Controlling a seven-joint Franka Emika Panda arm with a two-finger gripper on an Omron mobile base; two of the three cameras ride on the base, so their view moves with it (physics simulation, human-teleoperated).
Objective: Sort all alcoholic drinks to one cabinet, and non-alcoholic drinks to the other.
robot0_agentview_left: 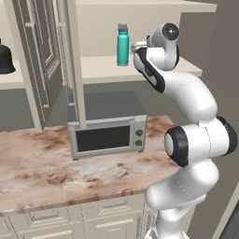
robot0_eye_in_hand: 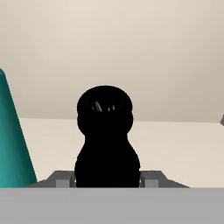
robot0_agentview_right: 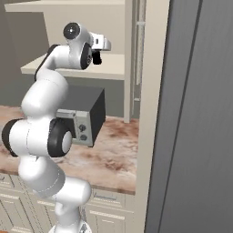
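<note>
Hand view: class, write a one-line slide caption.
Small slim black bottle held between the fingers over a cream cabinet shelf, tall teal cylindrical bottle alongside.

Countertop mottled brown stone, polished; microwave brushed metal; teal bottle smooth, matt; arm glossy white.

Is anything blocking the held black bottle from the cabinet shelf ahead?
Nothing visible: the small black bottle in the gripper faces bare shelf; the teal cylindrical bottle stands off to one side.
</note>
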